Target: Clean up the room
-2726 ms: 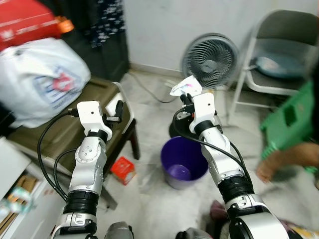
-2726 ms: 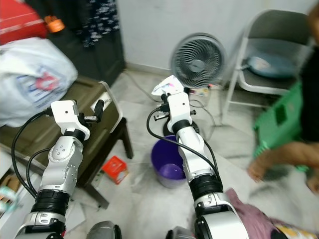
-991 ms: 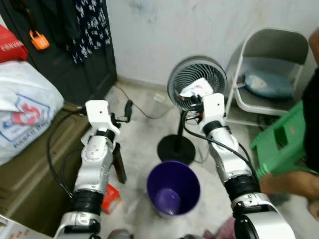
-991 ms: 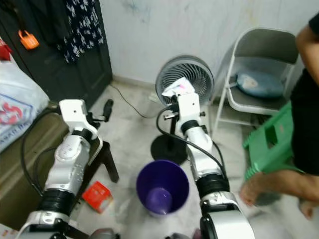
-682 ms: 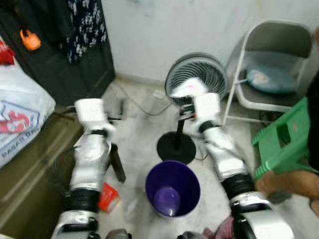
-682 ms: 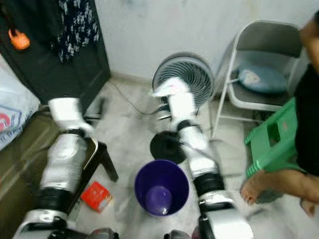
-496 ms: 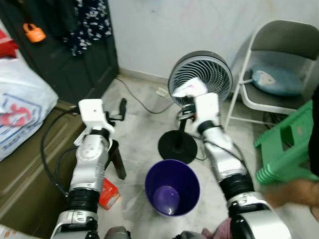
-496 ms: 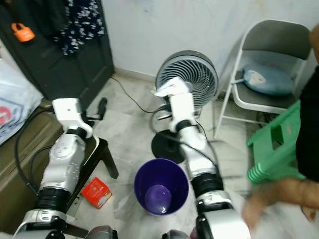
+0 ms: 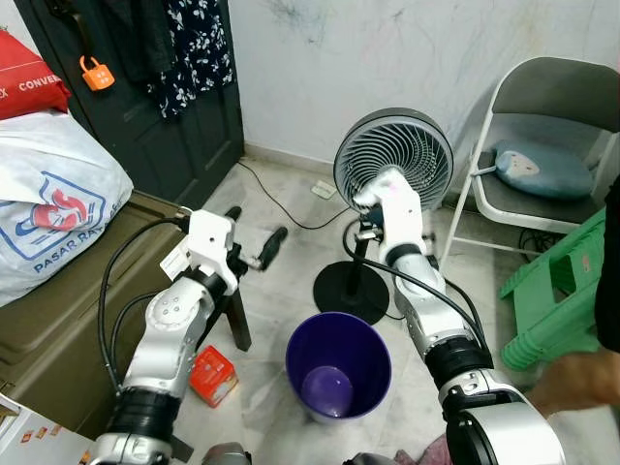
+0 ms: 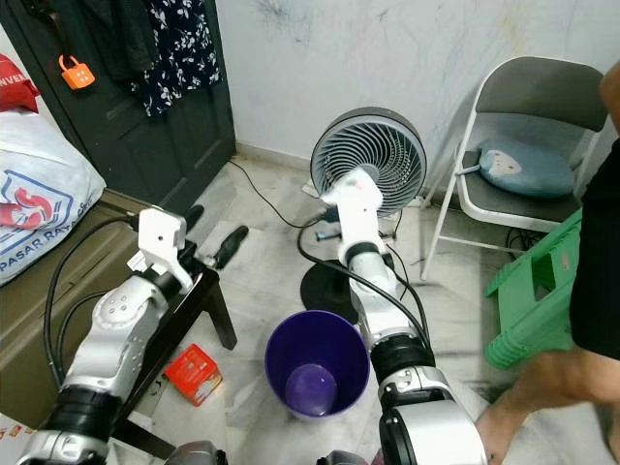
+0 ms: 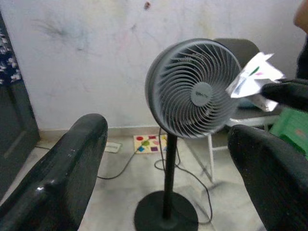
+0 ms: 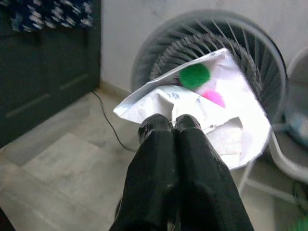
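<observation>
Btw. right pincer (image 12: pixel 174 126) tips: crumpled wrapper (image 12: pixel 202 106)

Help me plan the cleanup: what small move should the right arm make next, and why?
Probably lower the right gripper back over the purple bin. Its fingers are shut on the crumpled paper, held up by the fan, while the open bin stands on the floor nearer the robot.
</observation>
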You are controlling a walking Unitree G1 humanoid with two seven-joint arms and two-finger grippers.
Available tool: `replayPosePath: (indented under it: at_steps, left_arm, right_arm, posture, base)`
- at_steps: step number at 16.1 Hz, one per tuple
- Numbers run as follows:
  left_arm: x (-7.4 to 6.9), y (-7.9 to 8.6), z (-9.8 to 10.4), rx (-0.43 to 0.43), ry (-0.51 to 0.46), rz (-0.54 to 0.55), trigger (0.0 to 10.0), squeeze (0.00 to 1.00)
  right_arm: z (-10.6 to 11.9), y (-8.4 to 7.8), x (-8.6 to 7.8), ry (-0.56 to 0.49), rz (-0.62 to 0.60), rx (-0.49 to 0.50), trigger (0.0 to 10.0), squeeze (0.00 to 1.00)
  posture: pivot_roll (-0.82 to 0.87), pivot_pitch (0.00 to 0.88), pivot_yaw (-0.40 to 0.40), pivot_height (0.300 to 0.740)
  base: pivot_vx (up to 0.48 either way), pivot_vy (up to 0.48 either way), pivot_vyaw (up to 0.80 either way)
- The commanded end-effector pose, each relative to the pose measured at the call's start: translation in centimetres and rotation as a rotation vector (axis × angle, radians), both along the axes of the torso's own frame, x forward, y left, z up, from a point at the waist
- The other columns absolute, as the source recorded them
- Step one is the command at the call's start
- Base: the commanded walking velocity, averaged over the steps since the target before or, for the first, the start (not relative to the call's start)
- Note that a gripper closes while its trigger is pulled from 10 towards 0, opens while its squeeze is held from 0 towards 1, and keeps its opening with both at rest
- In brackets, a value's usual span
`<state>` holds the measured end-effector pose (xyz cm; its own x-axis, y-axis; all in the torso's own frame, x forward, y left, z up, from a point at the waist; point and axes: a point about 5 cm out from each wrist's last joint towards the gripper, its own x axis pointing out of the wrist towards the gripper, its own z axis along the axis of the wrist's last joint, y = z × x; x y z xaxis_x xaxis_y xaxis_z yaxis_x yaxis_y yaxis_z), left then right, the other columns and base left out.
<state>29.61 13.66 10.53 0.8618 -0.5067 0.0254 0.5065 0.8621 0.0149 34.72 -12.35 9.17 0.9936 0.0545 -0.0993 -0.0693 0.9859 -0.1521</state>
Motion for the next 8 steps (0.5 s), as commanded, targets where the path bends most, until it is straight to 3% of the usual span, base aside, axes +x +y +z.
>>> replayPosePath:
  at_steps: [1, 4, 8]
  left_arm:
    - [-0.7, -0.2, 0.5, 0.047, -0.020, -0.075, 10.0, 0.00]
    - [-3.4, 1.2, 0.7, 0.143, -0.022, -0.179, 10.0, 0.00]
    - [-4.9, 1.9, 1.0, 0.181, 0.006, -0.241, 10.0, 0.00]
  right_arm:
    - [-0.6, -0.4, -0.2, 0.047, -0.064, 0.020, 10.0, 0.00]
    - [-2.7, -0.6, -1.3, 0.150, -0.151, 0.033, 10.0, 0.00]
    - [-4.4, -0.3, -1.8, 0.266, -0.232, 0.091, 10.0, 0.00]
  posture:
    - [0.07, 0.005, -0.018, 0.740]
    - [0.11, 0.048, -0.004, 0.740]
    - [0.12, 0.146, 0.033, 0.740]
  base:
    - [0.000, 0.000, 0.00]
    - [0.000, 0.000, 0.00]
    - [0.000, 0.000, 0.00]
